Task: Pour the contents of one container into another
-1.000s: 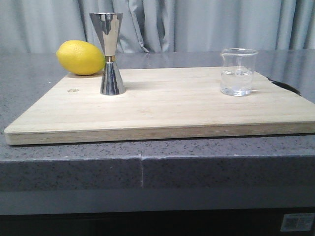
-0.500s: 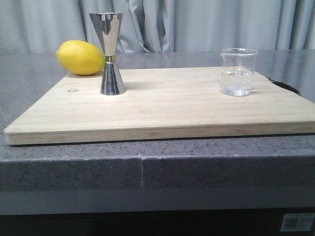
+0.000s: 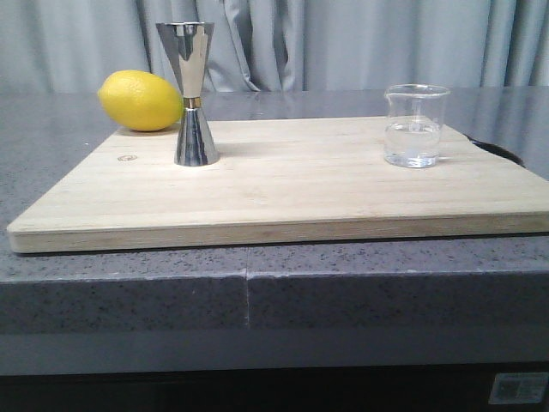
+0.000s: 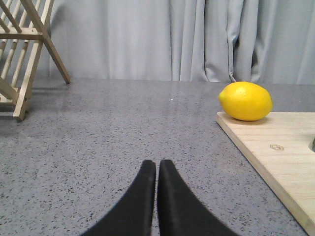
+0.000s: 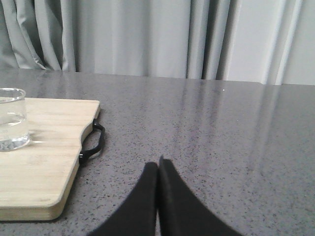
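Observation:
The clear glass beaker (image 3: pixel 416 125), part full of clear liquid, stands upright on the right side of the wooden cutting board (image 3: pixel 283 189). It also shows at the edge of the right wrist view, beaker (image 5: pixel 12 119). The steel hourglass jigger (image 3: pixel 194 93) stands upright on the board's left part. Neither arm shows in the front view. My left gripper (image 4: pixel 157 164) is shut and empty over bare counter, left of the board. Over the counter to the right of the board, my right gripper (image 5: pixel 158 164) is shut and empty too.
A yellow lemon (image 3: pixel 141 100) lies at the board's back left corner, behind the jigger. A wooden rack (image 4: pixel 27 54) stands far left on the grey speckled counter (image 3: pixel 257 283). The board has a black handle (image 5: pixel 93 142) at its right end. Grey curtains hang behind.

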`<state>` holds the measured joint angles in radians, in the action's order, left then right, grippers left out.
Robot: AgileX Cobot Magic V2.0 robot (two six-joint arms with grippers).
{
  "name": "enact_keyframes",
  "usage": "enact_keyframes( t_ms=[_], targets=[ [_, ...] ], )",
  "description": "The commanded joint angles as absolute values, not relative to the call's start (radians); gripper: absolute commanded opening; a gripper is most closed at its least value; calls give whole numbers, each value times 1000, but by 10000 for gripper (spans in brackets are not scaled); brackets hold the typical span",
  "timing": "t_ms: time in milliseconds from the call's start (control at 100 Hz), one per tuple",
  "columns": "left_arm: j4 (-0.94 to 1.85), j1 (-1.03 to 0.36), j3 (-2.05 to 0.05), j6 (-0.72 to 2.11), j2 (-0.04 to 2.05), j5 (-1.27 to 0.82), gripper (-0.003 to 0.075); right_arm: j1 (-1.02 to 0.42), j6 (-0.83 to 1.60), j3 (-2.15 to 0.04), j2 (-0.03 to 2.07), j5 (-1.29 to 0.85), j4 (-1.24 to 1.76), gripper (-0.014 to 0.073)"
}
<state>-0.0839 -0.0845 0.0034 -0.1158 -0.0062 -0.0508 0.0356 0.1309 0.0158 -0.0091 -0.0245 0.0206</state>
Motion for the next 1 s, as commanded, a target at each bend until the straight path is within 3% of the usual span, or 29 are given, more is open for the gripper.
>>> enact_keyframes(
  t_ms=[0, 460, 660, 990],
  targets=[
    [-75, -83, 32, -125, -28, 31, -19, 42, 131, 21, -28, 60, 15, -55],
    [11, -83, -18, -125, -28, 108, -19, 42, 129, -30, -28, 89, 150, -55],
    [74, -83, -206, -125, -6, -119, -19, 42, 129, -196, -11, -20, 150, -55],
    [80, -83, -585, -125, 208, -245, -19, 42, 129, -497, 171, -146, 150, -55]
  ],
)
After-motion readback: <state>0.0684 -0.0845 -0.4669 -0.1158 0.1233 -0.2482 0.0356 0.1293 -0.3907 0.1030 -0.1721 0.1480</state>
